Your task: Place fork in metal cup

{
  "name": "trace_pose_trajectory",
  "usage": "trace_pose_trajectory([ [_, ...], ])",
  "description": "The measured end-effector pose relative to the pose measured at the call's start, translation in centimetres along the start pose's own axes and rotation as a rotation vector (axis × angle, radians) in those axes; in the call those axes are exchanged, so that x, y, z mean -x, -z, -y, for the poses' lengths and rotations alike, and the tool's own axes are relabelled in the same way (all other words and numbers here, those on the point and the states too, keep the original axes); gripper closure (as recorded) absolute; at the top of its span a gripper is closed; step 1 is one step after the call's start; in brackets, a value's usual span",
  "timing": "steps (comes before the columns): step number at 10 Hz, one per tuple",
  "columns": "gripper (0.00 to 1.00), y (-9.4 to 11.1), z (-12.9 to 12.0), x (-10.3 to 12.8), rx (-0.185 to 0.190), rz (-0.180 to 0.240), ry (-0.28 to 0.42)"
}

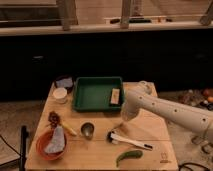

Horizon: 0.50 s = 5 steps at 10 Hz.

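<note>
Gripper (119, 127), closed, hangs over table (100, 152) middle, near metal cup (87, 130); bare wood between them, tray (97, 79) behind.

Wooden table (95, 154) on a pale floor (12, 120); behind it, a dark wall (100, 55), a light ledge (100, 28) and upright posts (66, 12).

You had one table (90, 157) before you. On it stood one green tray (95, 90) at the far middle, holding one tan block (115, 96). There were two cups: one metal cup (87, 130) near the middle and one white cup (60, 95) at the far left. You had one orange bowl (44, 149) at the near left, one green pepper (128, 156) and one white-handled tool (131, 142). One gripper (119, 127), fingers closed, hung just right of the metal cup.
</note>
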Motion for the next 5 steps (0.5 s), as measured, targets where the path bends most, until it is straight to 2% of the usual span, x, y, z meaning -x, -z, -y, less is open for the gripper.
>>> trace_pose_trajectory([
  [5, 1.00, 4.3, 1.0, 1.5, -0.055, -0.025, 0.068],
])
